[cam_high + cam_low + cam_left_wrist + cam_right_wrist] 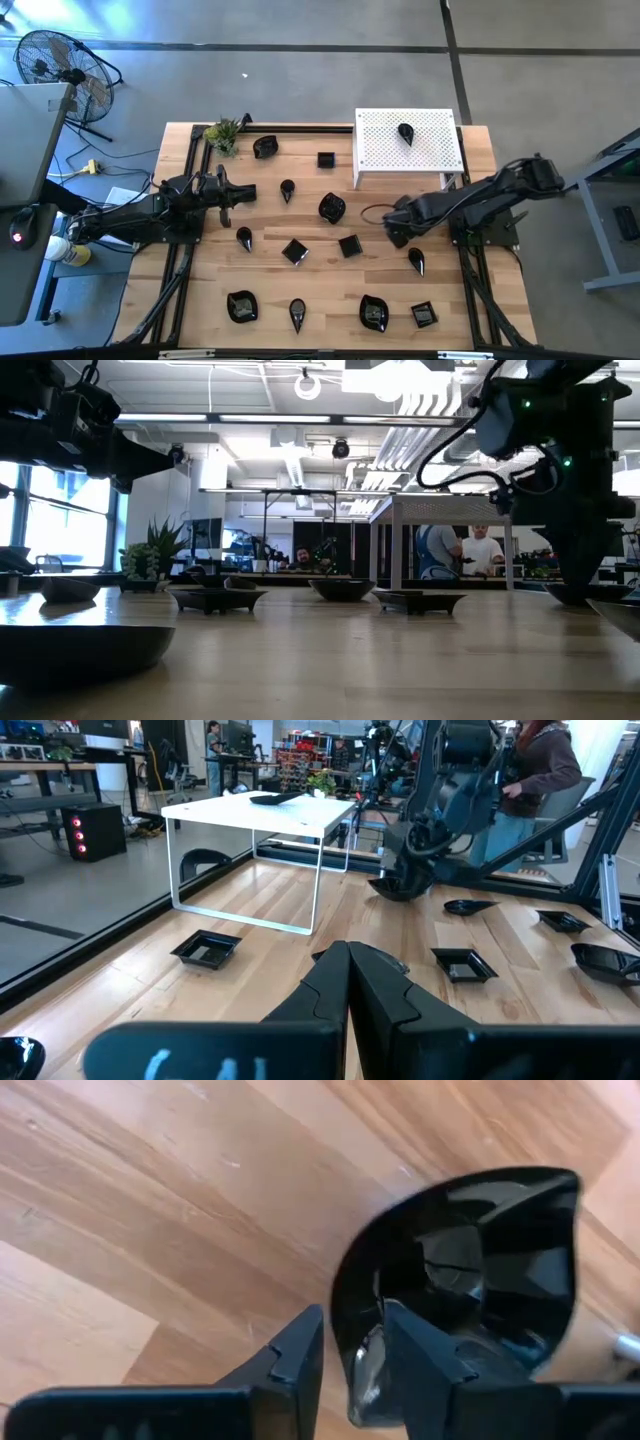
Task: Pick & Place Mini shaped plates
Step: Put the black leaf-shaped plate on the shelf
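Several glossy black mini plates lie on the wooden table (470, 310), among them a teardrop one (416, 262) and a square one (349, 245). My right gripper (396, 234) points down at the table's right middle, closing on one rounded mini plate (480, 1270), which the gripper hides in the high view. The left wrist view shows that plate (398, 890) resting on the table under the gripper. My left gripper (250, 192) is shut, level, above the table's left side, touching nothing. My right gripper straddles the mini plate's rim (352, 1330), one finger (420, 1350) inside the bowl and the other finger (300, 1345) outside it. The fingers come from above, pointing down. The plate's underside rests on the table.
A white perforated platform (408, 145) stands at the far right with a teardrop plate (405, 132) on top. A small green plant (224, 134) sits at the far left. People stand beyond the table (480, 550).
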Available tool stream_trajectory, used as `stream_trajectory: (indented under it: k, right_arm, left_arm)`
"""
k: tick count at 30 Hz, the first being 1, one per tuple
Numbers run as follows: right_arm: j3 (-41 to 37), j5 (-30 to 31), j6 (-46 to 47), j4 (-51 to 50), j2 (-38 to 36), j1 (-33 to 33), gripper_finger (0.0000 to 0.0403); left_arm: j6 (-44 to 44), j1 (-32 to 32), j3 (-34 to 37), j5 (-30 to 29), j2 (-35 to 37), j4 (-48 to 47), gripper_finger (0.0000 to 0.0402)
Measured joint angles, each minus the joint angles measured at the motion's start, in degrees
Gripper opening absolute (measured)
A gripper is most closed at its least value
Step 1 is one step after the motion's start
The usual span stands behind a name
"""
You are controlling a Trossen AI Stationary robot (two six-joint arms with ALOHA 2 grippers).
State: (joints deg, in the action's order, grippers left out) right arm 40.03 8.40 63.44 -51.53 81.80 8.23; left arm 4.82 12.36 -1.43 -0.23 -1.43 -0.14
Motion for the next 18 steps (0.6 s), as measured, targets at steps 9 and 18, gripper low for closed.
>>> stream_trajectory:
  k: [9,18]
  right_arm:
    - [0.0,0.1,-0.9,0.3,3.4,0.0,0.0052]
    - [0.5,-0.8,-0.7,0.2,0.4,0.2,0.0010]
  left_arm:
    - [0.0,0.0,0.0,0.0,0.0,0.0,0.0001]
    - [0.0,0.0,0.0,0.0,0.0,0.0,0.0001]
